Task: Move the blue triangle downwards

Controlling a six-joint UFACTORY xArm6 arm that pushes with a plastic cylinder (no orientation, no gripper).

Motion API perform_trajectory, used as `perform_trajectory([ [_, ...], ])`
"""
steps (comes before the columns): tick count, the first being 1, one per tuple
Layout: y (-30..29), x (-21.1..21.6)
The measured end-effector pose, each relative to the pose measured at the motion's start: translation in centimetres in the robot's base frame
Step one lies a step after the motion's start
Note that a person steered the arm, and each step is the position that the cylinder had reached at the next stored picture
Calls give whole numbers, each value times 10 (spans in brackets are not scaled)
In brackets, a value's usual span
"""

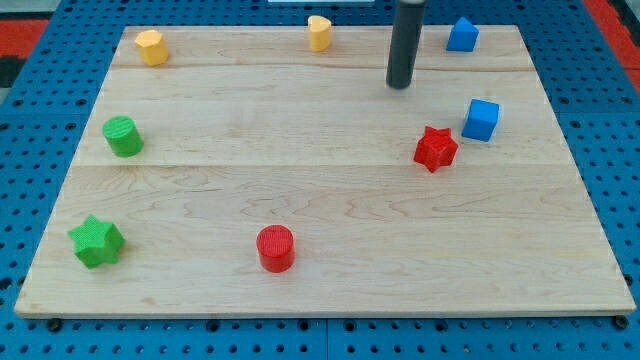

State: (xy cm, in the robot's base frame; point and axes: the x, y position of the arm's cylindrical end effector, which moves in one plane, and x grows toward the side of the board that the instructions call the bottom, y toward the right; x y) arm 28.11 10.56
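The blue triangle [461, 35] sits at the view's top right, close to the board's top edge. My tip [401, 85] ends the dark rod that comes down from the view's top. It stands to the left of the blue triangle and a little below it, apart from it. A blue cube [481, 119] lies below the triangle near the right side. A red star [435, 148] lies just left of the cube and below my tip.
A yellow hexagon [151, 46] and a yellow half-round block [318, 32] lie along the top edge. A green cylinder [123, 136] and a green star [96, 241] lie at the left. A red cylinder [275, 248] lies at the bottom centre of the wooden board [330, 200].
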Motion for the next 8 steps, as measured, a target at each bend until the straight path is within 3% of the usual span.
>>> perform_trajectory([
  [2,4,-78],
  [3,10,-90],
  [6,89,-89],
  [7,149,-89],
  [8,140,-69],
])
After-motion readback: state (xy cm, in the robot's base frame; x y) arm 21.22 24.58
